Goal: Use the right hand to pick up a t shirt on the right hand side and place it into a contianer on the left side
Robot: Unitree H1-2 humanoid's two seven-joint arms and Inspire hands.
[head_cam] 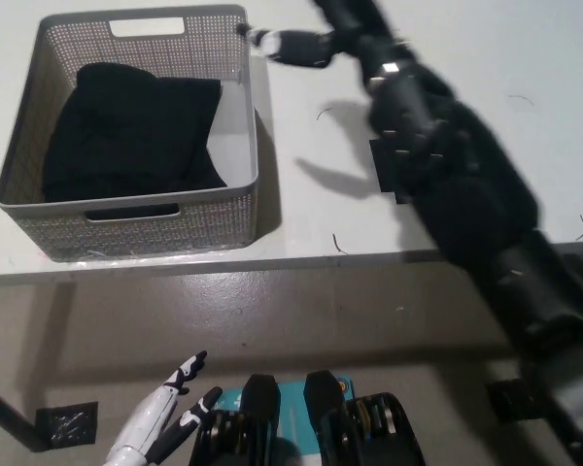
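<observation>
The black t-shirt (128,131) lies bunched inside the grey perforated basket (252,146) at the left of the white table. My black right hand (306,41) is lifted above the table, just right of the basket's far right corner. It is open and holds nothing, and part of it is cut off by the picture's top edge. My right arm runs down from it to the picture's lower right. My white left hand (163,419) rests low at the lower left, below the table's edge, fingers apart and empty.
A black square pad (385,167) lies on the white table (525,146) right of the basket, mostly hidden behind my right arm. The table's front edge crosses the picture at mid height. A small dark pad (66,424) lies on the floor at the lower left.
</observation>
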